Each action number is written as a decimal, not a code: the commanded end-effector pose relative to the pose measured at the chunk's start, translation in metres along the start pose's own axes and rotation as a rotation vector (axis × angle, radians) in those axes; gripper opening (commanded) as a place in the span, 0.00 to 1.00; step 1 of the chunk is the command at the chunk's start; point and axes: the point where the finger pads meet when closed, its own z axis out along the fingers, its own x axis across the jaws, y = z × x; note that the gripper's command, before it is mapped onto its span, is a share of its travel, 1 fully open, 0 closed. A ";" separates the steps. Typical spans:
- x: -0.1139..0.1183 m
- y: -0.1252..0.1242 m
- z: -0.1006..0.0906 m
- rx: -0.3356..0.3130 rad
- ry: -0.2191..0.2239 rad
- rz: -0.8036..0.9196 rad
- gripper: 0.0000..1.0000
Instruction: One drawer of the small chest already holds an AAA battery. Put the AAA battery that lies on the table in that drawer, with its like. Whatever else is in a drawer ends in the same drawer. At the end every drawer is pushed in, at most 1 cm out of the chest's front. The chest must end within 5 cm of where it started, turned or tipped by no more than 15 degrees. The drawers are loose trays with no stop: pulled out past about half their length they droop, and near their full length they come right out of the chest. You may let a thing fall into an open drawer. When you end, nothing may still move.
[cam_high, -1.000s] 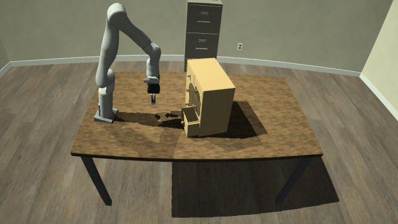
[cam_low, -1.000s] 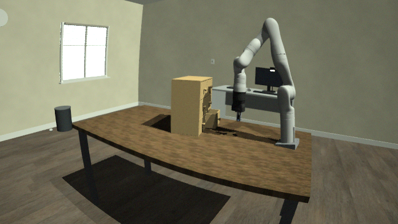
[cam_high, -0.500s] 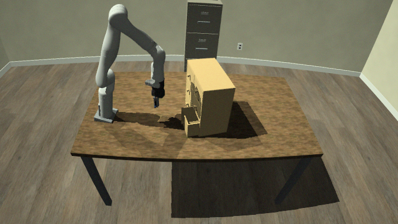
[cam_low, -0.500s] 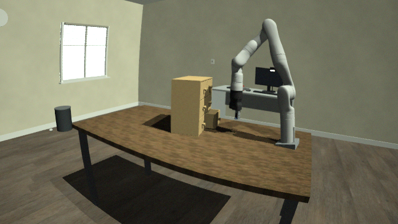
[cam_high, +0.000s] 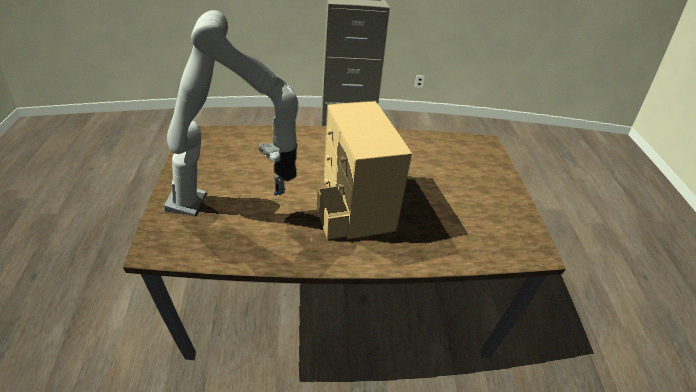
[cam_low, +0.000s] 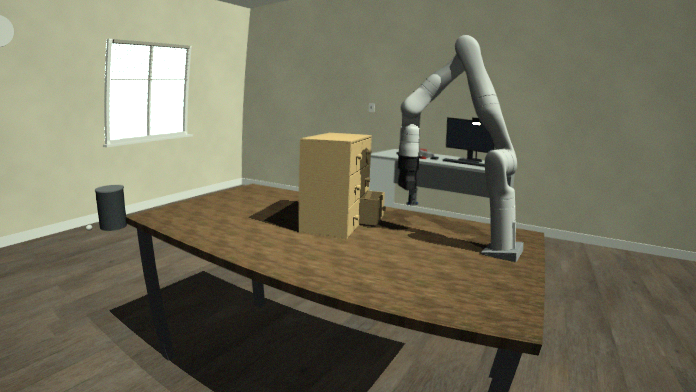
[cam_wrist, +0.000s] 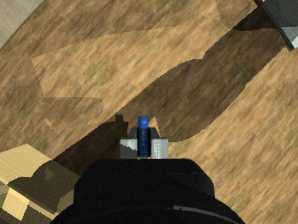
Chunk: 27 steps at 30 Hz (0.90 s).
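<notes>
on the counter (cam_high: 450, 260) (cam_low: 425, 280) (cam_wrist: 225, 160), one robot arm (cam_high: 192, 85) (cam_low: 487, 100) stands at left in the top view. its jaws (cam_high: 279, 192) (cam_low: 412, 202) are clamped on one blue battery (cam_high: 276, 193) (cam_wrist: 144, 131), above the counter. to the right, one drawer (cam_high: 337, 226) (cam_low: 371, 210) sticks out of one chest (cam_high: 380, 190) (cam_low: 325, 185).

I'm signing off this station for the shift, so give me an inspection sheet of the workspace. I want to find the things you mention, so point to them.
Surface: brown wooden table (cam_high: 240, 255) (cam_low: 390, 270), shadows across it.
Job's things: blue battery (cam_wrist: 144, 136) held above the table; tan chest (cam_high: 382, 195) (cam_low: 324, 185) upright, one bottom drawer (cam_high: 337, 227) (cam_low: 371, 209) pulled out; whether a battery lies inside cannot be told.
Clutter: nothing seen.
Gripper: jaws shut on the battery, off to the side of the open drawer.
Cables: nothing seen.
Surroundings: grey filing cabinet (cam_high: 354, 50), desk (cam_low: 384, 172) with monitor (cam_low: 459, 134), dark bin (cam_low: 112, 209), window (cam_low: 149, 92).
</notes>
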 end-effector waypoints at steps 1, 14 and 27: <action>-0.009 0.000 0.001 -0.001 0.002 0.063 0.24; -0.038 -0.005 0.001 -0.001 0.002 0.323 0.24; -0.055 -0.009 0.001 -0.001 0.002 0.477 0.24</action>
